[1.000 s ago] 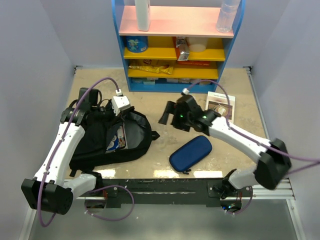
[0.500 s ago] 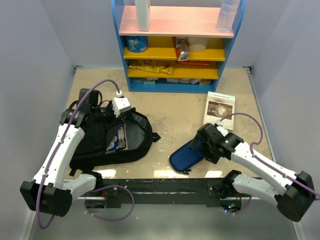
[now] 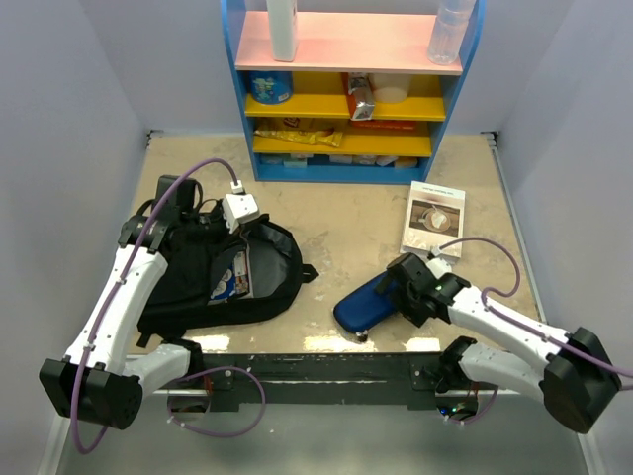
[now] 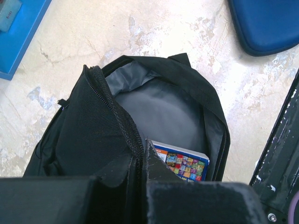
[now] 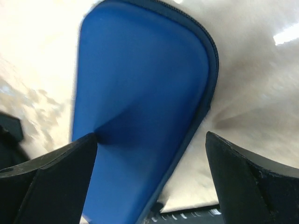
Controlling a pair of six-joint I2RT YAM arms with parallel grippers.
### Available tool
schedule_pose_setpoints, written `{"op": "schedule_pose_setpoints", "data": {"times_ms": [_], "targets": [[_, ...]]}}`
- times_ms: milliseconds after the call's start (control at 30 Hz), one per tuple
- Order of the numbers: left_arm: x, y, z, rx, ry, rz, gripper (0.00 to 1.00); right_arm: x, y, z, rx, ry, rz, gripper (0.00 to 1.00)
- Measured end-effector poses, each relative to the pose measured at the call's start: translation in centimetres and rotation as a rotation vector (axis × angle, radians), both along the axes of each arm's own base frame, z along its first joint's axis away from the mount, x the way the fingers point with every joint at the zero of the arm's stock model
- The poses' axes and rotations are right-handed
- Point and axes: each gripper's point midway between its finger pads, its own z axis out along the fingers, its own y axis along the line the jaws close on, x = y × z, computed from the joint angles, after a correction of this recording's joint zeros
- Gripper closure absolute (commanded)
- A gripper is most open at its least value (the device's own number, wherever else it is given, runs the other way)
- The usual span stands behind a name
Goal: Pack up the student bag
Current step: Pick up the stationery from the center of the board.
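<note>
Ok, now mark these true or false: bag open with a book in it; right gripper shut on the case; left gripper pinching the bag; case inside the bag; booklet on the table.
1. The bag is open with a book in it. True.
2. The right gripper is shut on the case. False: its jaws stand open over one end of the case.
3. The left gripper is pinching the bag. True: it is shut on the fabric at the opening's edge.
4. The case is inside the bag. False: it lies on the table, to the right of the bag.
5. The booklet is on the table. True.
</note>
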Motion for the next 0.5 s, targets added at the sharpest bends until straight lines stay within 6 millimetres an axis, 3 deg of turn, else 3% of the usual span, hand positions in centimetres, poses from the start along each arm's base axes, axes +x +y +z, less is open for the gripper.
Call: {"op": "schedule_pose_setpoints", "data": {"times_ms": [300,400,500], "targets": [[0.0,0.0,-0.1,0.003,0.002,0.002,1.0,5.0,3.1,-0.6,0.053,-0.121,-0.022,0.01],[0.0,0.1,-0.1,0.004,0.002,0.003,1.0,6.1,3.6,-0.5,0.048,-0.147,-0.02,0.11],[0.0,0.1,-0.1,0.006,0.002,0.004,1.0,6.6,4.0,-0.6,0.031,-0.149,-0.003,0.36]]}}
